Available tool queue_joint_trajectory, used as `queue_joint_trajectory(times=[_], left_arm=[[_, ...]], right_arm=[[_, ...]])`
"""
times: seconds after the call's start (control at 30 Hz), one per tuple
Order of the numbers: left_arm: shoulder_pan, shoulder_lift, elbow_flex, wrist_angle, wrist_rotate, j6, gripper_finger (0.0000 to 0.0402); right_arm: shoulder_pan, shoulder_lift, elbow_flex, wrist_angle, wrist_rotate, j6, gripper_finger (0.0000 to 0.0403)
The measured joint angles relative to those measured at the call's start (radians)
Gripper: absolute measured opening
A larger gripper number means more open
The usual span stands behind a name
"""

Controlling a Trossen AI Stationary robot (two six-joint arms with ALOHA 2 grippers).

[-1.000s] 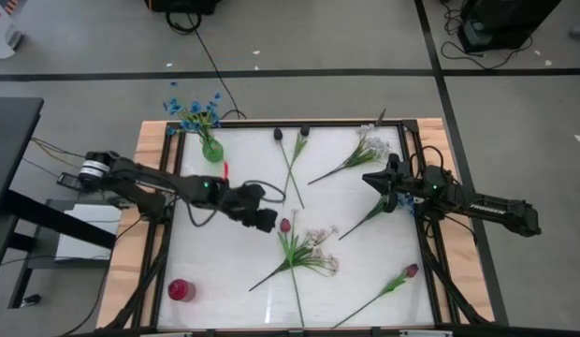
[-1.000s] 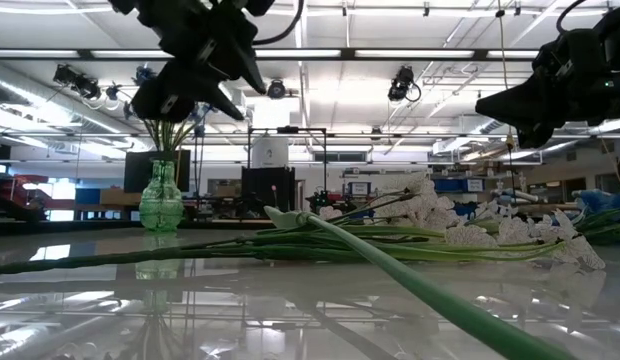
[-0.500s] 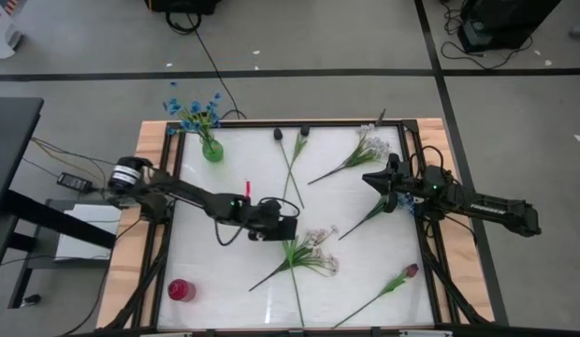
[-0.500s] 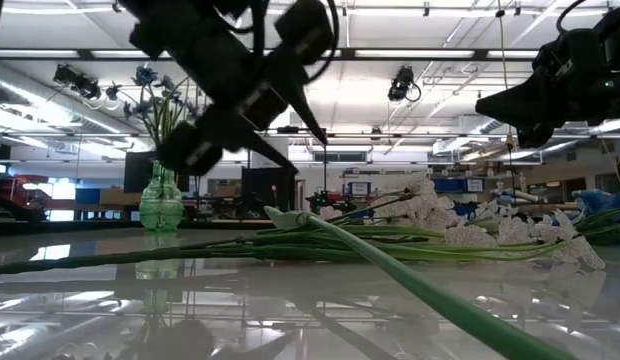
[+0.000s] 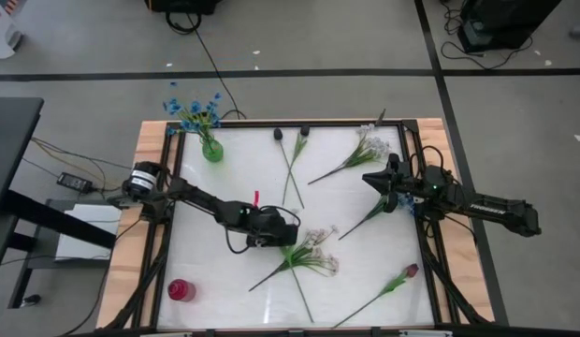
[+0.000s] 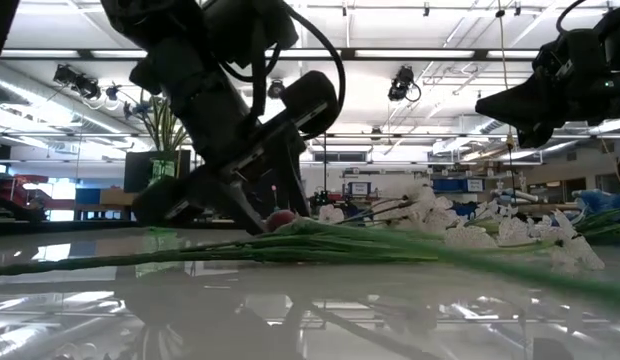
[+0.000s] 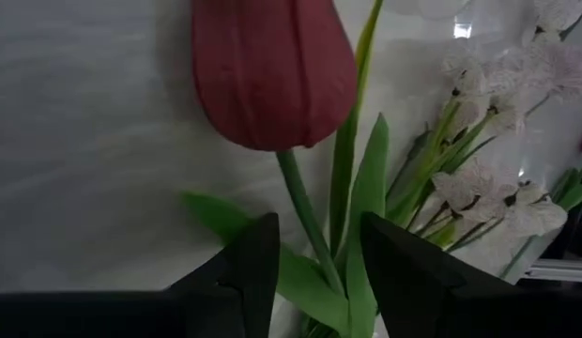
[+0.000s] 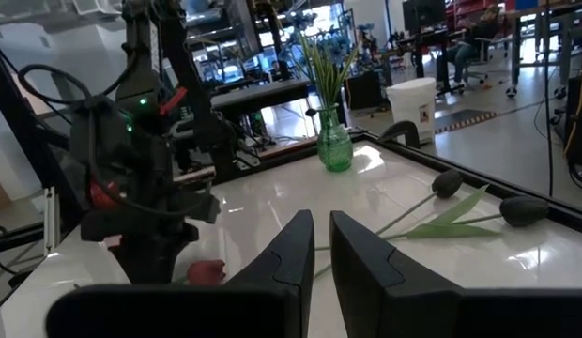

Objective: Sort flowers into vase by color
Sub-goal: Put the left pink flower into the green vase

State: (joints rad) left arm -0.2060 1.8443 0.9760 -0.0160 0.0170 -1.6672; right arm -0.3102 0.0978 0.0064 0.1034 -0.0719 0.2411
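Since a second ago, left end effector [image 7: 314,268] has come down over mid-tabletop [image 5: 234,281], its fingers parted around the stem of a red tulip [image 7: 272,70] lying beside white sprays [image 5: 320,245]. Right end effector [image 8: 321,246] hovers at the right edge, nearly closed, empty.
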Motion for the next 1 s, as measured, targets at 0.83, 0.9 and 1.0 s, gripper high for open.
queue_joint_trajectory(times=[0.83,0.9,1.0], left_arm=[[0.012,-0.173,-0.002,-0.026,-0.070,0.207,0.0012],[0.019,-0.223,-0.002,-0.051,-0.071,0.327,0.0012],[0.026,-0.312,-0.002,-0.128,-0.081,0.469,0.0012]], right_arm=[[0.000,0.000,0.000,0.000,0.000,0.000,0.0049],[0.000,0.000,0.000,-0.001,0.000,0.000,0.0049],[0.000,0.000,0.000,0.000,0.000,0.000,0.0049]])
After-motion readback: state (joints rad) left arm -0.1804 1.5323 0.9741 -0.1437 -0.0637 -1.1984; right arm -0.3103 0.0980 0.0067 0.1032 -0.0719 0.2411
